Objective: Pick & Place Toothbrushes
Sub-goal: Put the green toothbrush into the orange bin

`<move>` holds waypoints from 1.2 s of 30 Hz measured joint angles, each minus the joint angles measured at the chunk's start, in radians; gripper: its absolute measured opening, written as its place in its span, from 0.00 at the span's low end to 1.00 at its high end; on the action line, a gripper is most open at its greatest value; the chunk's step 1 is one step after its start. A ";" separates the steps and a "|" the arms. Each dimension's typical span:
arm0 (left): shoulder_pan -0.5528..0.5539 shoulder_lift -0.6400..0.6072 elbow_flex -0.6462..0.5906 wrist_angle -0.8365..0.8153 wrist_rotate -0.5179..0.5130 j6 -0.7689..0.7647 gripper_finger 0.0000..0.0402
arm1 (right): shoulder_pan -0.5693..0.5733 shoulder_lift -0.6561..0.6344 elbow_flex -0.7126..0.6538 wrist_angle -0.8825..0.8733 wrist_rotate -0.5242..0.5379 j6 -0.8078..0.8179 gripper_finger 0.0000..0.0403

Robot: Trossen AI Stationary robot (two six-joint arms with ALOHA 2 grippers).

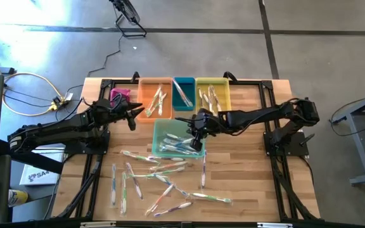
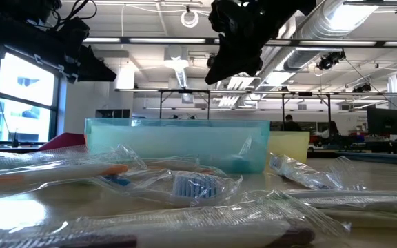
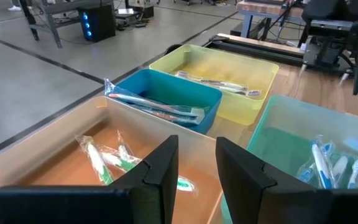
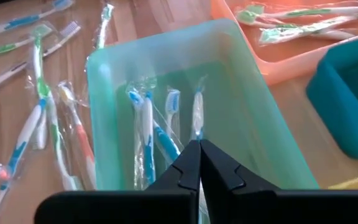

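The right gripper (image 4: 199, 144) is seen pinched fully shut above the light green bin (image 4: 104, 112), where wrapped toothbrushes (image 4: 148, 124) are laid lengthwise just ahead of its tips, while the left gripper (image 3: 196, 163) is parked half-open over the orange bin (image 3: 55, 168).

Orange bin (image 1: 155, 99), teal bin (image 1: 183, 93), yellow bin (image 1: 212, 95), pale green bin (image 1: 177, 138), wooden table (image 1: 252, 164).

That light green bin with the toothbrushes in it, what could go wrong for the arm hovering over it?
The right gripper hangs shut over the light green bin, right above a wrapped toothbrush. Crinkly wrapping might cling to the fingers and lift the brush out. Dropping lower, it could knock the bin's wall. The left gripper, part open over the orange bin, is parked nearby; the arms might collide.
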 joint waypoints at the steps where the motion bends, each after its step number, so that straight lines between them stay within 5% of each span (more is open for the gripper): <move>1: 0.000 0.000 0.000 0.000 0.000 0.000 0.26 | 0.005 -0.002 -0.004 0.005 0.003 0.000 0.00; 20: 0.000 0.000 0.000 0.001 0.000 0.000 0.26 | 0.133 -0.215 -0.162 0.032 0.176 0.072 0.00; 29: 0.000 0.000 0.000 0.001 0.000 0.000 0.26 | 0.240 -0.216 -0.163 0.036 0.019 0.050 0.00; 36: 0.000 0.000 0.000 0.001 0.000 -0.001 0.26 | 0.274 -0.216 -0.163 0.035 -0.153 0.223 0.00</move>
